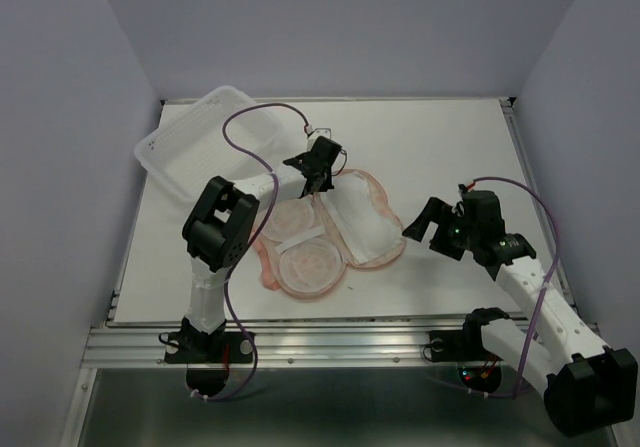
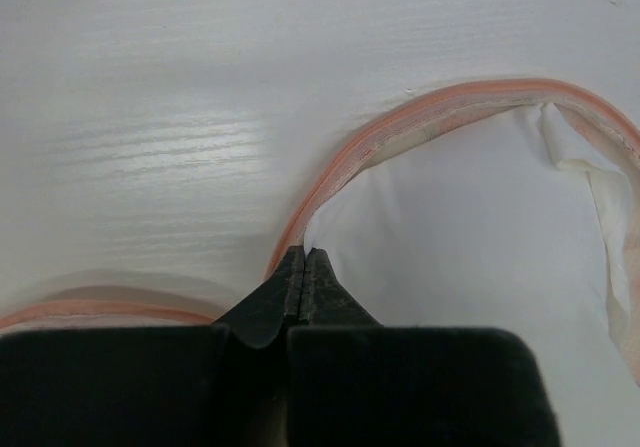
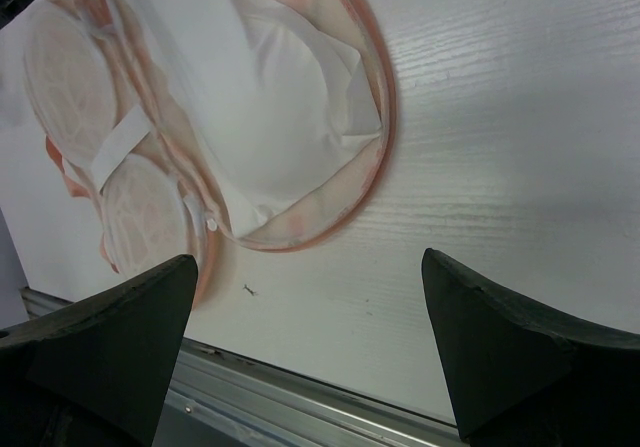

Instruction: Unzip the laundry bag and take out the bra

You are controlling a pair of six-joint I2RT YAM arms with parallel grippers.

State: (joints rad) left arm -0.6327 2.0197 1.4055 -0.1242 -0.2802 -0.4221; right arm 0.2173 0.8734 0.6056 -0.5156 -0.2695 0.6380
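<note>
The laundry bag (image 1: 305, 265) lies unzipped and spread flat mid-table, its pale mesh lining up and pink edging round it. The white bra (image 1: 365, 222) rests in its right half. My left gripper (image 1: 316, 185) is at the bag's far edge, where the two halves meet. In the left wrist view its jaws (image 2: 303, 257) are pressed together, with a peak of the bra's white fabric (image 2: 460, 227) at their tips, just inside the pink edging (image 2: 400, 127). My right gripper (image 1: 425, 229) hovers open right of the bag, above bare table (image 3: 310, 262), with the bra (image 3: 270, 117) and bag (image 3: 130, 207) beyond its fingers.
A white perforated plastic basket (image 1: 210, 132) sits tilted at the far left corner of the table. The metal rail (image 3: 300, 407) along the table's near edge runs just below my right gripper. Purple cables loop over both arms.
</note>
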